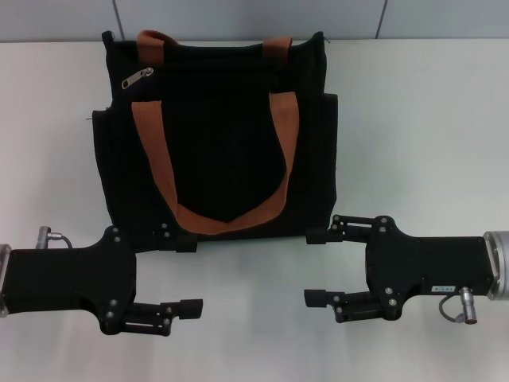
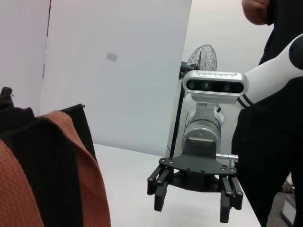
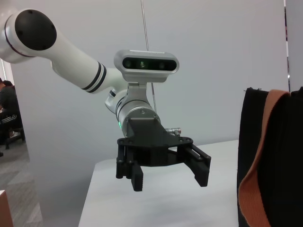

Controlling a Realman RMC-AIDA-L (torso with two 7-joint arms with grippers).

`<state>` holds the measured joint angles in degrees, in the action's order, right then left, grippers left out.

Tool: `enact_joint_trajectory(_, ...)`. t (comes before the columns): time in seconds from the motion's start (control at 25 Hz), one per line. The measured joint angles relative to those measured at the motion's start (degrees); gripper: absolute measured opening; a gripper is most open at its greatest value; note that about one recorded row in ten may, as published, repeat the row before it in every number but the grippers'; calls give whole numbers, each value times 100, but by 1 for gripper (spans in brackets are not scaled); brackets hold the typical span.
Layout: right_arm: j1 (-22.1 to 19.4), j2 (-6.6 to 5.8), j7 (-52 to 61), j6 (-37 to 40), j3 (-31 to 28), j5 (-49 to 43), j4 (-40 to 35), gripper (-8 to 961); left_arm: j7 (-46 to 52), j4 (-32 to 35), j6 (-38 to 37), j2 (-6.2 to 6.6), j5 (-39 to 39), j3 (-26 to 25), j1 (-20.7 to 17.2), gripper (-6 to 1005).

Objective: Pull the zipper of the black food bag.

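The bag (image 1: 219, 135) stands upright on the table (image 1: 421, 127), the zipper (image 1: 137, 78) at its far-left corner; both grippers are parked in front.

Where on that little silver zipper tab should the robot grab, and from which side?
Probably the tab's free lower end: the zipper lies flat and slanted on the black food bag near its top left corner. Coming down from above with the left tool, which hangs open near the bag's bottom edge, looks easiest, fingers astride the tab's narrow width.
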<state>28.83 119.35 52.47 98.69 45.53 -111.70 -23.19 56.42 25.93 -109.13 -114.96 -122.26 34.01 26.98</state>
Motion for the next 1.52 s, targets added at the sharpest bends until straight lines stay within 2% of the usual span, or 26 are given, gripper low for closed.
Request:
enact_joint_trajectory(0.48,0,0,0,10,-1,0,-1,787,-34,0,-6,-20,21,-32,0,812)
enact_joint_trajectory(0.72,5,5,0,10,-32,0,-1,787,-143,0,-135,-127,227,-184,18,803)
enact_joint_trajectory(0.76,5,6,0,10,-43,0,0,787,-296,-19,-284,-185,536,-207,16,802)
enact_joint_trajectory(0.8,5,6,0,10,-43,0,0,787,-296,-19,-284,-185,536,-207,16,800)
enact_joint_trajectory(0.88,7,8,0,7,-51,0,6,787,-515,-51,-435,-281,1362,-233,-91,797)
enact_joint_trajectory(0.92,7,8,0,7,-51,0,6,787,-515,-51,-435,-281,1362,-233,-91,796)
enact_joint_trajectory(0.96,8,9,0,2,-54,0,11,788,-647,-89,-449,-330,2023,-236,-206,795)
enact_joint_trajectory(1.0,8,9,0,2,-54,0,11,788,-647,-89,-449,-330,2023,-236,-206,793)
enact_joint_trajectory(1.04,9,9,0,2,-56,0,15,788,-839,-277,-405,-346,2855,-237,-346,792)
enact_joint_trajectory(1.12,8,9,0,1,-65,0,21,788,-890,-361,-375,-345,3086,-239,-381,789)
enact_joint_trajectory(1.16,9,9,0,-5,-69,0,24,788,-1013,-592,-206,-339,3793,-250,-467,787)
enact_joint_trajectory(1.2,9,9,0,-5,-69,0,24,788,-1013,-592,-206,-339,3793,-250,-467,786)
enact_joint_trajectory(1.32,9,9,0,-20,-72,0,25,787,-1056,-710,447,-341,4496,-329,-565,782)
enact_joint_trajectory(1.36,8,9,0,-27,-71,10,26,787,-1063,-680,1075,-329,4584,-385,-580,780)
enact_joint_trajectory(1.44,5,9,0,-29,-71,45,26,787,-1059,-652,1356,-308,4572,-389,-576,777)
enact_joint_trajectory(1.52,1,9,1,-29,-71,59,26,787,-1026,-585,1818,-222,4410,-309,-555,774)
